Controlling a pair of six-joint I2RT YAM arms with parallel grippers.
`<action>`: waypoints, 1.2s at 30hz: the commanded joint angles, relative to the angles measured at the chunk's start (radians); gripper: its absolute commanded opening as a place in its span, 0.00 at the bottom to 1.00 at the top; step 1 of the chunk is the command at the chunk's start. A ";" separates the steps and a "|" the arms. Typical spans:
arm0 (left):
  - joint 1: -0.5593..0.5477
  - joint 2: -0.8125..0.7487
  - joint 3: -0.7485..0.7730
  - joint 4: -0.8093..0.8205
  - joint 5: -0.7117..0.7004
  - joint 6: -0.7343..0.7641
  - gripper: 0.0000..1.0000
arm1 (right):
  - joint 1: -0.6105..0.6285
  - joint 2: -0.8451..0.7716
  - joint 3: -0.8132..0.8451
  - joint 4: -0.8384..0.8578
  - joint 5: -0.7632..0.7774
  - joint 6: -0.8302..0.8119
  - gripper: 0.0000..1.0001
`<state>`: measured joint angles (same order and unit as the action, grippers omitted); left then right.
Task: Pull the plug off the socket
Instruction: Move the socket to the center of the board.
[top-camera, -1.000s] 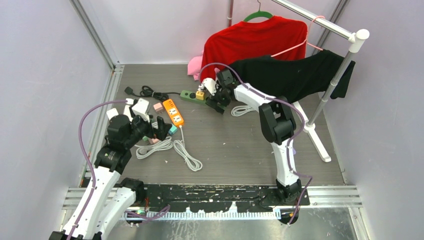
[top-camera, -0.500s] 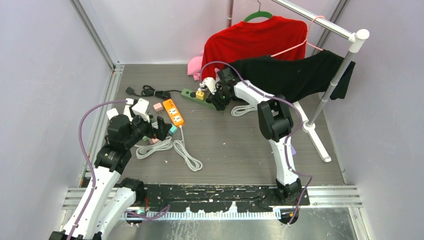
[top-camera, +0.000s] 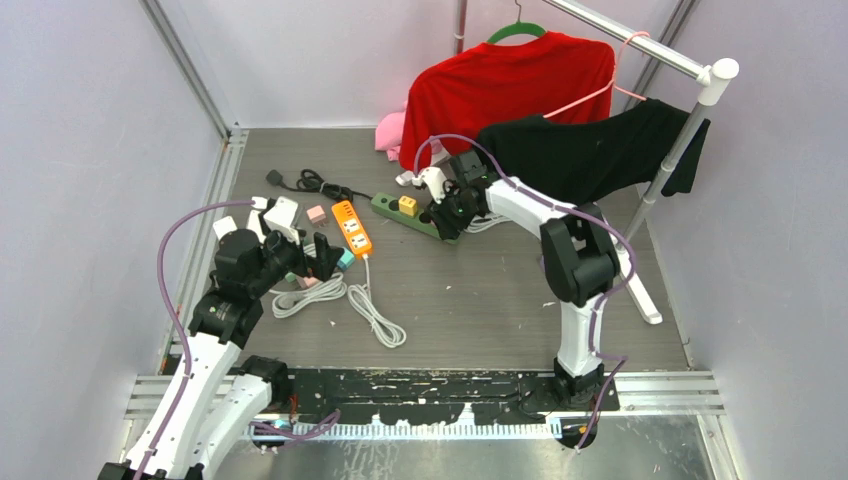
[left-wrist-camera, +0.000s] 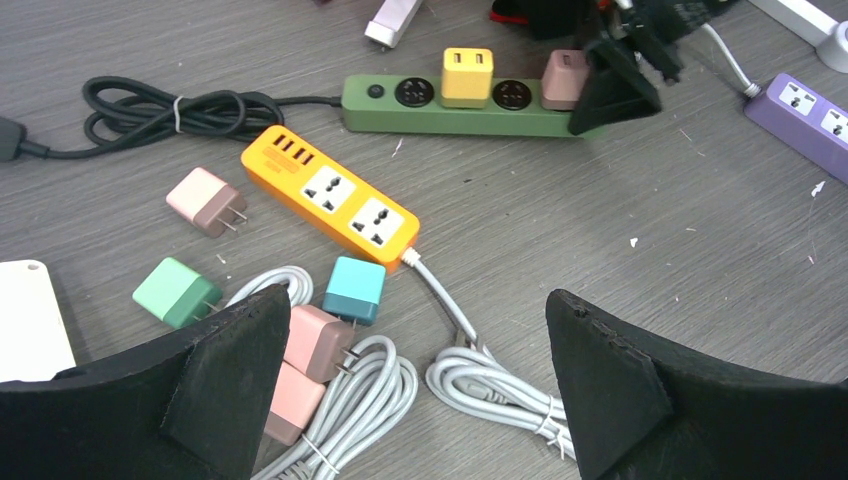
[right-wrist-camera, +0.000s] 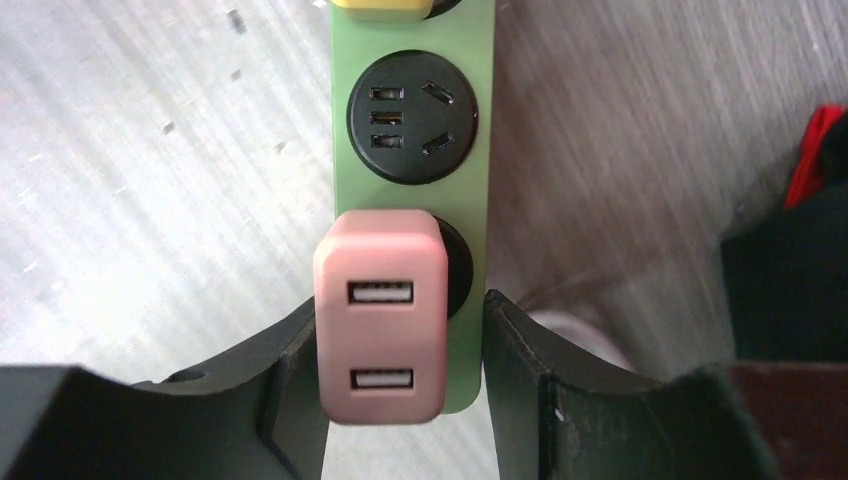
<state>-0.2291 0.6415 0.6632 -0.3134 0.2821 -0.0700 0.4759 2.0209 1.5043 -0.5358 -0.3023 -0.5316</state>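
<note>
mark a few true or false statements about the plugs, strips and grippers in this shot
1. The pink plug sits in the green power strip. True.
2. The yellow plug lies loose on the table. False: it is plugged into the green power strip.
3. The left gripper is open and holds nothing. True.
4. The orange power strip has a plug in it. False: both of its sockets are bare.
5. The right gripper has one finger on each side of the pink plug. True.
</note>
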 joint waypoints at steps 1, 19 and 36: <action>-0.003 -0.008 0.006 0.031 0.009 0.009 0.98 | 0.006 -0.198 -0.089 0.002 -0.060 0.051 0.01; -0.003 -0.009 0.003 0.034 0.014 0.004 0.98 | -0.225 -0.635 -0.516 -0.096 -0.169 -0.046 0.01; -0.004 -0.010 -0.001 0.044 0.042 -0.004 0.98 | -0.227 -0.788 -0.874 -0.268 -0.050 -0.500 0.28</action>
<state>-0.2291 0.6415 0.6632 -0.3122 0.2920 -0.0708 0.2451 1.2541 0.6544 -0.7734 -0.3725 -0.9459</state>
